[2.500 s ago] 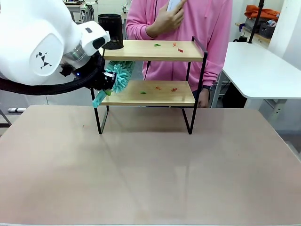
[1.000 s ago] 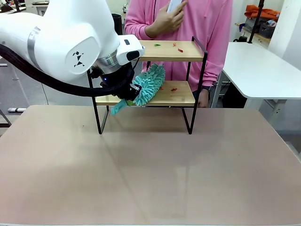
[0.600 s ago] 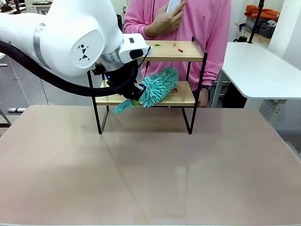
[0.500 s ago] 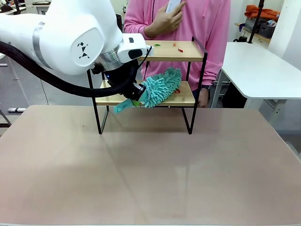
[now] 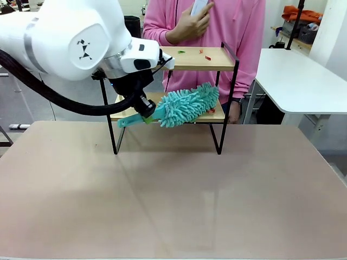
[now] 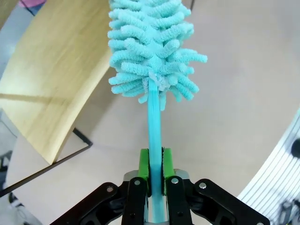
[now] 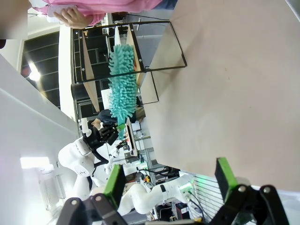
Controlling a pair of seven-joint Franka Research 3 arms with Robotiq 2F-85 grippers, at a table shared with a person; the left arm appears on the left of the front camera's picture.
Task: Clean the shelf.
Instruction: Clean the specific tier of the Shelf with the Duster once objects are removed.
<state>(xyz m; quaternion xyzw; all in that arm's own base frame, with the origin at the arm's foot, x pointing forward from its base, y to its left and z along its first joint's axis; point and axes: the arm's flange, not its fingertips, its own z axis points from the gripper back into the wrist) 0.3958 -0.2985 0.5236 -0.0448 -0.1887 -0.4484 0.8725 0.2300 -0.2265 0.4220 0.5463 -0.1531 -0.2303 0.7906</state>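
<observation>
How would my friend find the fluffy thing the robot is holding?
Look at the wooden shelf at the far side of the brown table. By its lower board is a duster, its thin handle pinched in the left gripper. Nothing else there is fuzzy and bright teal.

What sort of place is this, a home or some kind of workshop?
Most likely a robotics lab: a white robot arm's fingers clamp a teal duster at a small shelf staged on a worktable, with a plain white table beside it.
</observation>
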